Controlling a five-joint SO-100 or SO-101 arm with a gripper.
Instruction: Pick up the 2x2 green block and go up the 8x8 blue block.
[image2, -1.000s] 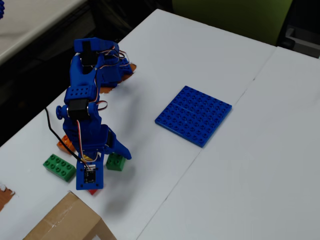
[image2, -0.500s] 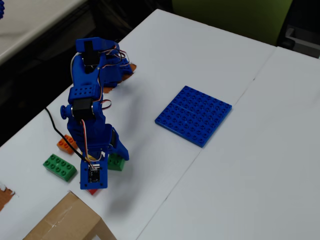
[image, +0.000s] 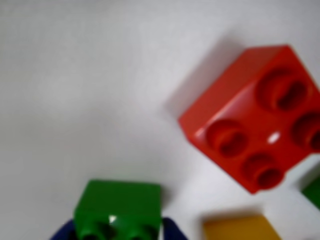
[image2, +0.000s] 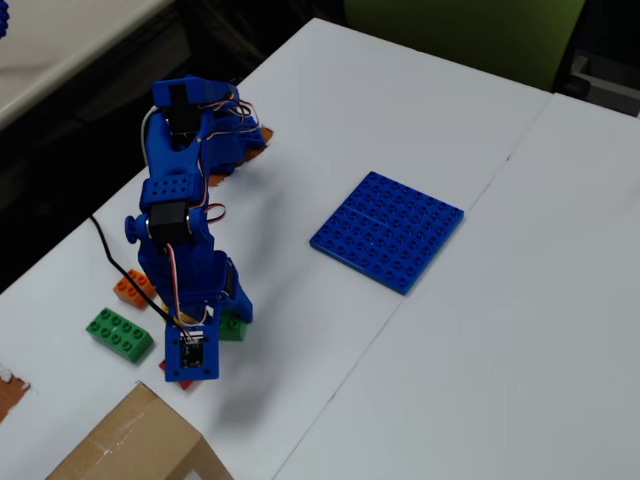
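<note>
In the wrist view, the surface under me is plain white and matte, with no print on it. My pincer (image: 117, 235) enters at the bottom edge as 2 dark blue tips, 1 on each side of the 2x2 green block (image: 119, 207). They sit tight against its sides, though whether they truly clamp it I cannot tell. Up and to the right of my pincer lies a red brick (image: 252, 117) with 4 studs, tilted. Just right of my pincer is a yellow brick (image: 241, 227), cut by the frame edge. No writing can be read on any brick.

In the fixed view, my blue arm (image2: 185, 250) bends down over a white table (image2: 400, 90) made of 2 panels with a seam between them. The 8x8 blue block (image2: 388, 230) lies flat, well apart from my pincer, to its upper right. A longer green brick (image2: 118, 335) and an orange brick (image2: 130, 290) lie left of my pincer, and a cardboard box (image2: 130, 445) sits below it. Beyond the table's far edge the room is dark, with a green panel (image2: 470, 35) behind.
</note>
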